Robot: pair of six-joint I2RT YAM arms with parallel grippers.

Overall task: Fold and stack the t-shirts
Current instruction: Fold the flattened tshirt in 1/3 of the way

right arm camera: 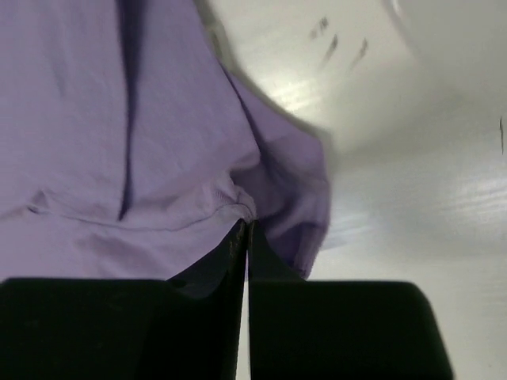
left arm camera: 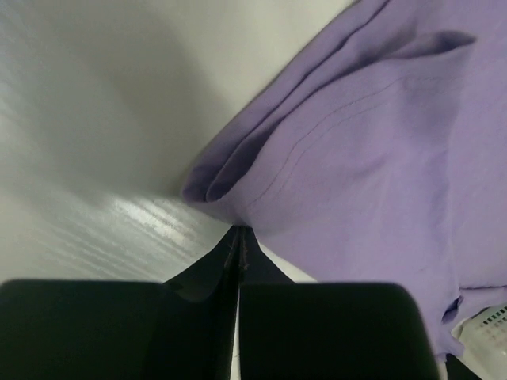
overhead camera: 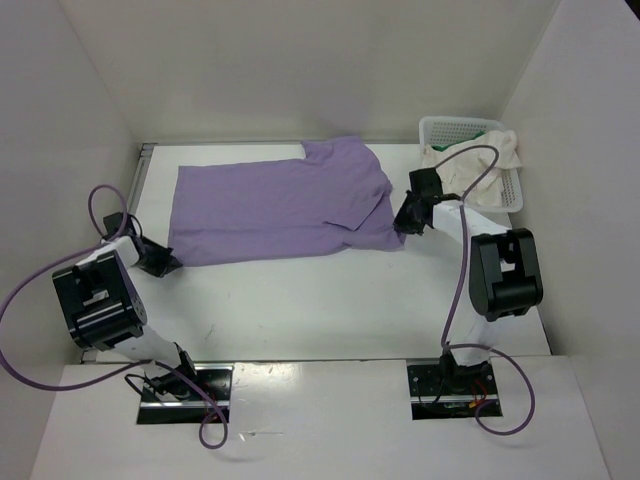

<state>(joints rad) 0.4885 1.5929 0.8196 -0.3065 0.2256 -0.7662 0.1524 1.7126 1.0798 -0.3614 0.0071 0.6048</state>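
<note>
The lavender t-shirt [overhead camera: 275,205] lies spread flat across the far half of the table, with a sleeve folded in at its right end. My left gripper [overhead camera: 166,262] is at the shirt's near-left corner. In the left wrist view the gripper [left arm camera: 239,231] is shut, and the hem of the lavender t-shirt [left arm camera: 356,158] is pinched at its tips. My right gripper [overhead camera: 404,224] is at the near-right corner. In the right wrist view it [right arm camera: 245,225] is shut on a bunched fold of the lavender t-shirt [right arm camera: 119,119]. An off-white t-shirt [overhead camera: 478,168] sits heaped in the basket, and a sliver of green cloth [overhead camera: 479,136] shows behind it.
The white mesh basket [overhead camera: 442,126] stands at the far right corner against the wall, and its rim [left arm camera: 493,320] shows in the left wrist view. White walls close in the table on the left, back and right. A purple cable [overhead camera: 470,230] arcs over the right arm.
</note>
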